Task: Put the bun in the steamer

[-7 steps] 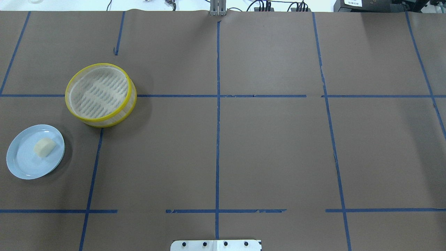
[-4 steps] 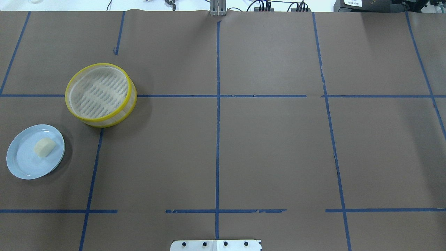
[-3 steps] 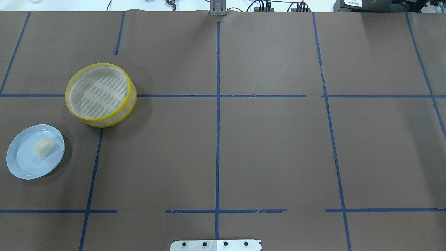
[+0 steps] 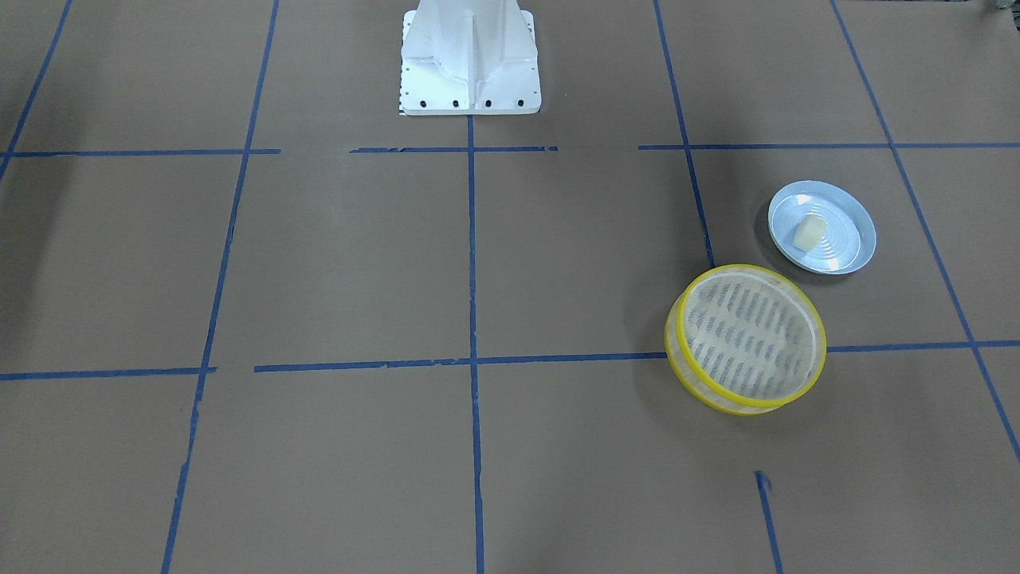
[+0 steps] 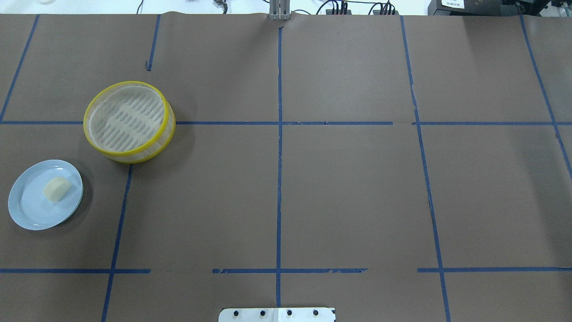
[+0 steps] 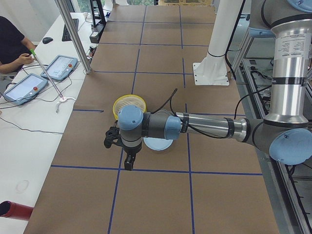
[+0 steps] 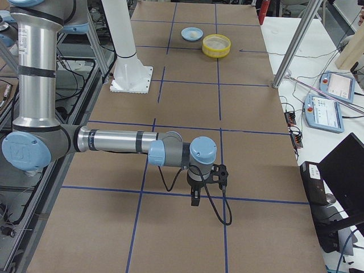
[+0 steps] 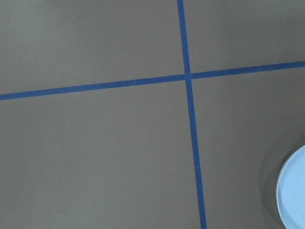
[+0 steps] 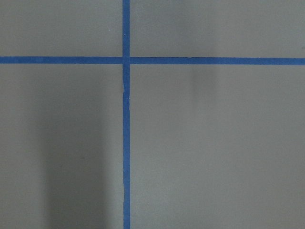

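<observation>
The cream-white bun point(image 5: 57, 188) lies on a pale blue plate point(image 5: 27, 212), also in the front view point(image 4: 807, 234). The yellow-rimmed steamer point(image 5: 147, 154) stands beside the plate, farther from the robot, its slotted floor bare point(image 4: 677, 351). My left gripper point(image 6: 127, 165) shows only in the exterior left view, above a tape crossing near the plate; I cannot tell whether it is open or shut. My right gripper point(image 7: 195, 199) shows only in the exterior right view, far from both things at the other end of the table; I cannot tell its state either.
Brown paper with blue tape lines point(image 5: 279, 179) covers the table. The white robot base point(image 4: 470, 56) stands at the near middle edge. The plate's edge point(image 8: 293, 195) shows at the lower right of the left wrist view. Operators' tablets point(image 6: 22, 87) lie on a side table.
</observation>
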Controlling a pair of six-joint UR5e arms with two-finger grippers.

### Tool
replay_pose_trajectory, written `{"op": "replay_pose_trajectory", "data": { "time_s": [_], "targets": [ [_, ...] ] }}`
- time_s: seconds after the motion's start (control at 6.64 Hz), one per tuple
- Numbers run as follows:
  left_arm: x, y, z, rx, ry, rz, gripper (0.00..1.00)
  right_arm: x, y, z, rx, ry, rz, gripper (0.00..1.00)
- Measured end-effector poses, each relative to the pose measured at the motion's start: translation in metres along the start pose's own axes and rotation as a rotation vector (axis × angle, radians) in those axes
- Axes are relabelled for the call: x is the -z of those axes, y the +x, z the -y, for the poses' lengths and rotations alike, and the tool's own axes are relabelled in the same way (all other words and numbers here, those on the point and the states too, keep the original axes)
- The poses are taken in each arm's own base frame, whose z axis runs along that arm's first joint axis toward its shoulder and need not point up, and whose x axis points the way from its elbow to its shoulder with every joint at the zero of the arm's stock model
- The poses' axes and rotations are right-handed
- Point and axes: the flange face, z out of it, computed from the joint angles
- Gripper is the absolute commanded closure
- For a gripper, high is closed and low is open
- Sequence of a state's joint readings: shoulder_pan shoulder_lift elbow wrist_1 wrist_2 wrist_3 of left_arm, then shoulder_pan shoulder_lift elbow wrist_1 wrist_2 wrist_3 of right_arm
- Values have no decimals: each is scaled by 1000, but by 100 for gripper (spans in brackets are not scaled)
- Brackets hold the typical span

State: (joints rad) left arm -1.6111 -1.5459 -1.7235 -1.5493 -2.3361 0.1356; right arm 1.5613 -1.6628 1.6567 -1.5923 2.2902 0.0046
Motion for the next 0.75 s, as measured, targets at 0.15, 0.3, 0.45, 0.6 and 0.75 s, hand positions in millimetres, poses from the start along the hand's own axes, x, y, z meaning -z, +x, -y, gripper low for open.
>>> {"op": "replay_pose_trajectory", "data": {
  "time_s": [0.15,0.3,0.45,0.6,0.75],
  "targets": [
    [5,14,3,-22,10,1,0,0,0,0,0,0,0,0],
    [8,37,4,-35,14,-3,0,0,0,0,0,0,0,0],
    [6,66,2,-25,8,-11,0,0,0,0,0,0,0,0],
    [1,98,-1,-5,-8,-23,0,0,0,0,0,0,0,0],
    [-7,127,-2,19,-25,-36,0,0,0,0,0,0,0,0]
  ]
}}
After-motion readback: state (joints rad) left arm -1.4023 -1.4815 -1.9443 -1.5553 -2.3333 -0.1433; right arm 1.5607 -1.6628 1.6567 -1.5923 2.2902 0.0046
